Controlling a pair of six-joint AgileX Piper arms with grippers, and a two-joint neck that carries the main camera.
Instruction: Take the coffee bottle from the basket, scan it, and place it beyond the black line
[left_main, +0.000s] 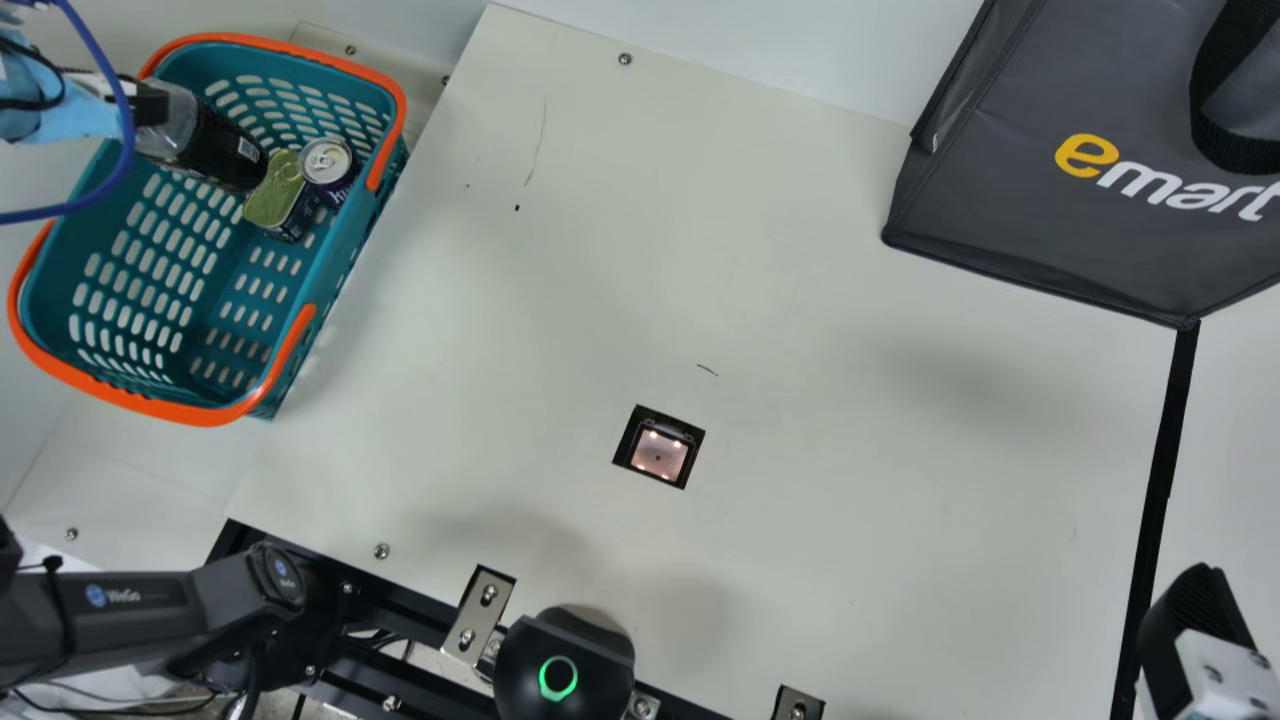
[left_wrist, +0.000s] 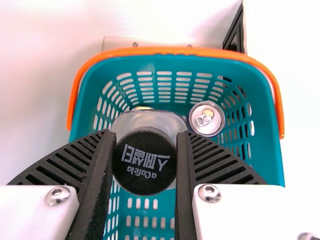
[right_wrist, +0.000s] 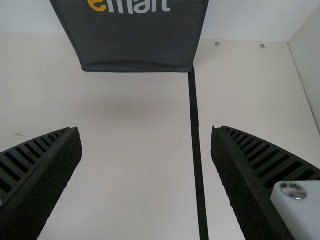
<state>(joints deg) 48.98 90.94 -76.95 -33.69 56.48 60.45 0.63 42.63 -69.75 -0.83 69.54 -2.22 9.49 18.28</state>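
Well, dark, black-capped coffee bottle (left_main: 225, 150), seemingly clear-shouldered, clenched by left gripper (left_main: 150, 104); right gripper (left_main: 1192, 622) released.

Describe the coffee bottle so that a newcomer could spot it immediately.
Find the teal basket with orange edging. In it is the coffee bottle, its black cap held by the left gripper. Dark with a clear top, it is longer than its neighbours, a round can and a green-lidded tin.

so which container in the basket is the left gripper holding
The coffee bottle: the left gripper grips its black cap, while the round can and green-topped tin are untouched.
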